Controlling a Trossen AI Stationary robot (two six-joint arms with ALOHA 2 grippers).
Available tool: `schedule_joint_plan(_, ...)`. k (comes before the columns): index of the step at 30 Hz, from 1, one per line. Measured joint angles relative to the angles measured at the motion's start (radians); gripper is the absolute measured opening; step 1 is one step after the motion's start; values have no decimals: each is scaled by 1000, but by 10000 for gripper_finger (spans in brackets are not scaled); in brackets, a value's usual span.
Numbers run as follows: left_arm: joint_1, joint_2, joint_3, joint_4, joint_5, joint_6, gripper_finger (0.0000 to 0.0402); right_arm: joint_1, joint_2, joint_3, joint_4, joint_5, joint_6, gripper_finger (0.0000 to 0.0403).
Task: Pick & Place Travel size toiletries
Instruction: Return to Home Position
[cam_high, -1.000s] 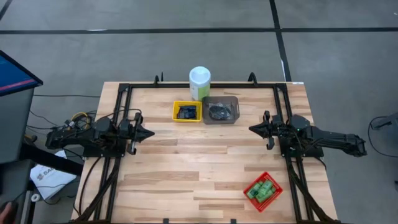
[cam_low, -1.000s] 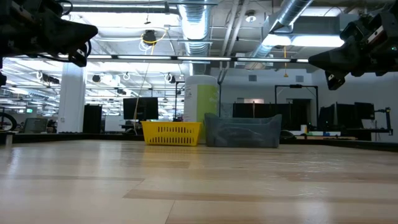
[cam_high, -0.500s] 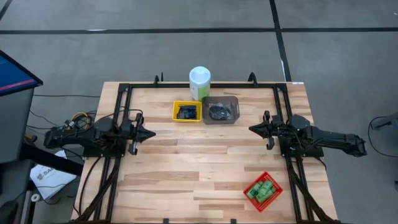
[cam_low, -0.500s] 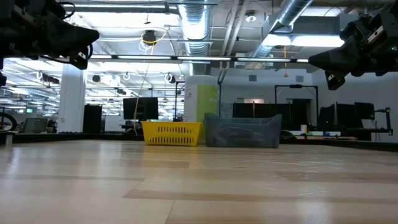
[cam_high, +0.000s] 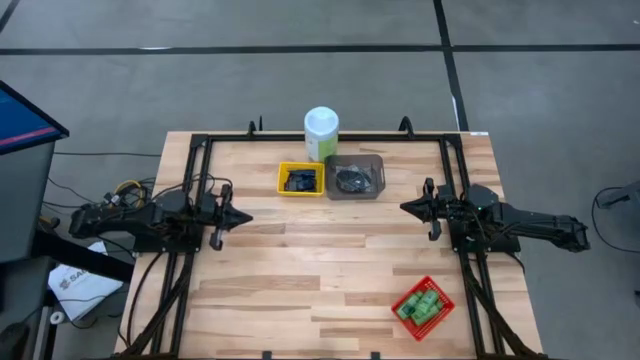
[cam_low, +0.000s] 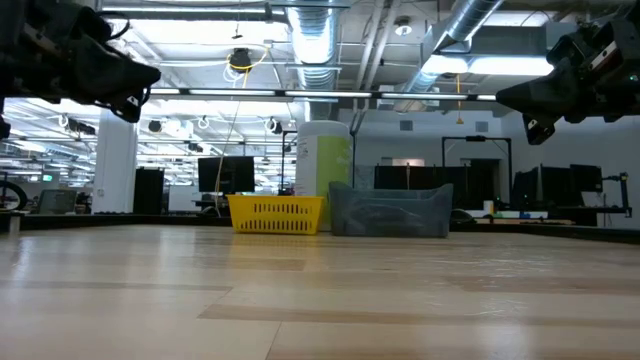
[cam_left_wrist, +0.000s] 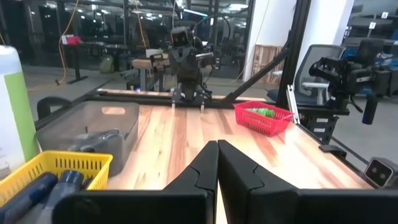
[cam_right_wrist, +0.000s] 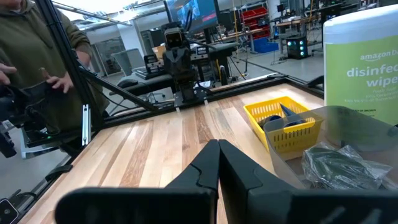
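Observation:
Both arms hover above the table holding nothing. My left gripper (cam_high: 247, 216) (cam_left_wrist: 217, 147) is shut over the table's left half. My right gripper (cam_high: 404, 207) (cam_right_wrist: 218, 145) is shut over the right half. Dark blue tubes (cam_high: 299, 181) (cam_left_wrist: 45, 187) lie in the yellow tray (cam_high: 283, 180) (cam_right_wrist: 283, 125) at the far middle. Dark items in clear plastic bags lie in the grey tray (cam_high: 378, 177) (cam_left_wrist: 93, 121) beside it. Green bottles (cam_high: 421, 305) (cam_left_wrist: 265, 112) sit in the red tray (cam_high: 441, 289) near the near right corner.
A tall pale green canister with a white lid (cam_high: 321, 132) (cam_right_wrist: 361, 59) stands behind the two far trays. Black frame rails (cam_high: 190, 160) run along the table's left, far and right sides. Bare wood lies between the grippers. A person (cam_right_wrist: 31, 56) stands beyond the table's left edge.
My left gripper has sunk a little toward the table and edged slightly toward the table's right, staying shut. My right arm and all the trays have kept still.

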Motion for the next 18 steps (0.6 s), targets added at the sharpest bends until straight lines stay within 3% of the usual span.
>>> schedule_joint_plan(4, 0, -87, 2, -80, -21, -2, 0, 0, 0, 0, 0, 0, 0, 0)
schedule_joint_plan(18, -7, -87, 2, -89, -44, -3, 0, 0, 0, 0, 1, -1, 0, 0)
